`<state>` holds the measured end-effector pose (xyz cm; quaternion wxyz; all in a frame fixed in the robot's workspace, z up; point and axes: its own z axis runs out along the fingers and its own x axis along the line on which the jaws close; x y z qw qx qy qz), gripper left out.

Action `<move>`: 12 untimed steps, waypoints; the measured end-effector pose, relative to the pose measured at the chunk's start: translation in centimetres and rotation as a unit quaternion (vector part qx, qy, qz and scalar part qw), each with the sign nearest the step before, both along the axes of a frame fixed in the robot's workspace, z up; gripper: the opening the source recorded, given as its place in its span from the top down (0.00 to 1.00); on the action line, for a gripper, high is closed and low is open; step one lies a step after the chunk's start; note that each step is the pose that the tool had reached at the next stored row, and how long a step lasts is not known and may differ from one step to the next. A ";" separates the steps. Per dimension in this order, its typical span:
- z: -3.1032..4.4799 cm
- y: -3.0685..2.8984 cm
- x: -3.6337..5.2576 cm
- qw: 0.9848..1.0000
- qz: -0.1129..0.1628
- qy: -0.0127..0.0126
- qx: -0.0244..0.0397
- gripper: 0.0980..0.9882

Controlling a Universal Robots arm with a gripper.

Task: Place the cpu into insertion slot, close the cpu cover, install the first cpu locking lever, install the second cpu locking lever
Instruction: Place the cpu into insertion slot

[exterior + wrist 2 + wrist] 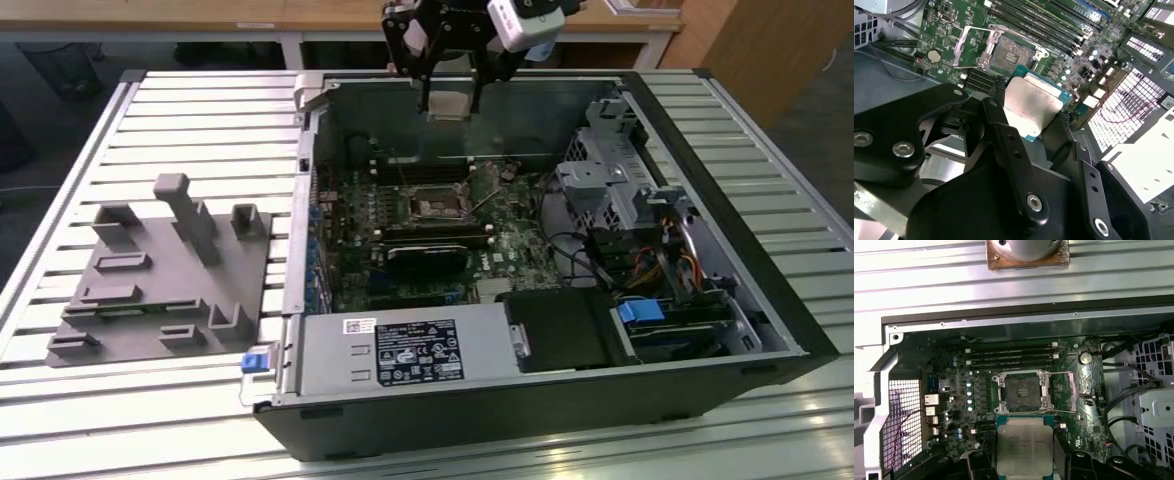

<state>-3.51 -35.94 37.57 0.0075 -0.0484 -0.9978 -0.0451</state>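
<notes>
Slatted table (174, 110) under case (534, 405); end effector (1031, 102) clamps cpu (1024, 447); both wrist views: insertion slot (1021, 390) uncovered.

Exterior view high over case (534, 415); both wrist views above insertion slot (1020, 390)

Work surface: my bench (174, 110) is topped with pale metal slats laid side by side; in the first wrist view the slats (929, 275) run straight across.
Light: bright glare lies on the slats along the near edge in the exterior view.
Floor: dark grey floor (20, 200) borders my bench on the exterior view's left.
Furniture behind: wooden desk (160, 15) on white legs stands beyond my bench.
Far corner: wooden panel (767, 55), on the exterior view's right.
</notes>
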 end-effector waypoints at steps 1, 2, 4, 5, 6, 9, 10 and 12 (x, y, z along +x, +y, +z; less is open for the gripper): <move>0.00 0.00 0.00 1.000 -0.002 0.000 0.000 0.50; 0.00 0.00 0.00 1.000 -0.004 0.000 0.000 0.50; -0.01 0.00 0.00 1.000 -0.008 0.000 0.000 0.50; -0.01 0.00 0.00 1.000 -0.010 0.000 0.000 0.50; -0.02 0.00 0.00 1.000 -0.013 0.000 0.000 0.50; -0.04 0.00 0.00 1.000 -0.019 0.000 0.000 0.50; -0.05 0.00 0.00 1.000 -0.021 0.000 0.000 0.50; -0.06 0.00 0.00 1.000 -0.027 0.000 -0.001 0.50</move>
